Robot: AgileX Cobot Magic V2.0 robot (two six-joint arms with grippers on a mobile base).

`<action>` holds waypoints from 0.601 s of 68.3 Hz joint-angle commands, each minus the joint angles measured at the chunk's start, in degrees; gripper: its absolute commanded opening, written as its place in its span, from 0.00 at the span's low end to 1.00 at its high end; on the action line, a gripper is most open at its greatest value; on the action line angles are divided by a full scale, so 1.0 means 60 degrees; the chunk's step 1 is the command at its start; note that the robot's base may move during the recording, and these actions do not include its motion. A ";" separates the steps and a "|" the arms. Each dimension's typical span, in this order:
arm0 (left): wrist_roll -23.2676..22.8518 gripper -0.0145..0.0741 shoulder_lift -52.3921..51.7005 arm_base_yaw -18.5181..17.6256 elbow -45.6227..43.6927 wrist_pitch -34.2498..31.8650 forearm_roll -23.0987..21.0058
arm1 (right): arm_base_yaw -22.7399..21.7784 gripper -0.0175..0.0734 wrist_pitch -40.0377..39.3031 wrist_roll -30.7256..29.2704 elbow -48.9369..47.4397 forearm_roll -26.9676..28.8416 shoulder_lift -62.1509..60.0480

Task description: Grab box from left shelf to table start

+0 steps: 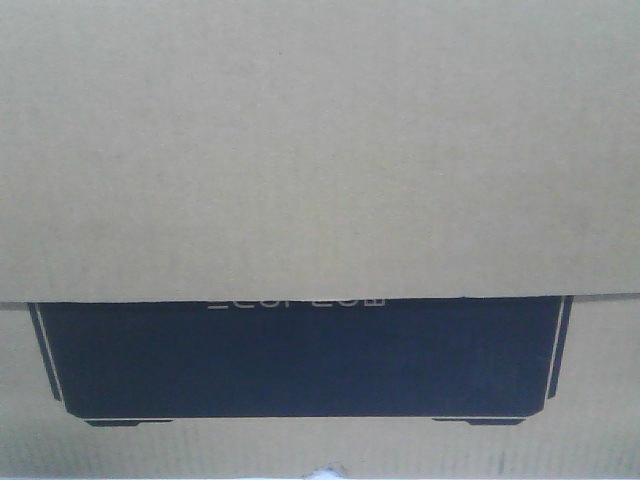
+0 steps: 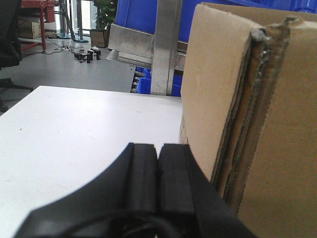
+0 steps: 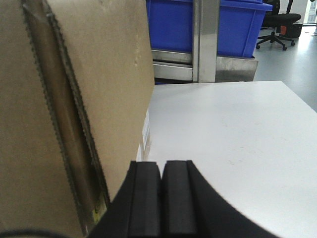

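Note:
The brown cardboard box (image 1: 320,150) fills the front view, its black printed panel (image 1: 300,355) low in the frame. In the left wrist view the box (image 2: 237,109) stands on the white table (image 2: 74,129), just right of my left gripper (image 2: 158,148), which is shut and empty against the box's left side. In the right wrist view the box (image 3: 74,99) stands just left of my right gripper (image 3: 162,166), which is shut and empty against its right side, over the table (image 3: 233,129). The shelf's silver rail (image 2: 133,42) stands behind the table.
Blue plastic bins (image 3: 173,25) sit on the shelf behind a metal upright (image 3: 205,39). A second upright (image 2: 166,49) shows in the left wrist view. Grey floor with a potted plant (image 2: 104,17) lies far left; an office chair (image 3: 280,25) stands far right.

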 commanded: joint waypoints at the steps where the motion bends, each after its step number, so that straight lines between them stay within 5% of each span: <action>1: 0.0025 0.06 -0.0133 0.0007 -0.0042 -0.0857 -0.0082 | -0.0055 0.26 -0.0929 -0.0005 0.0054 0.0004 -0.0087; 41: 0.0025 0.06 -0.0133 0.0007 -0.0042 -0.0857 -0.0082 | -0.0055 0.26 -0.0929 -0.0005 0.0054 0.0004 -0.0087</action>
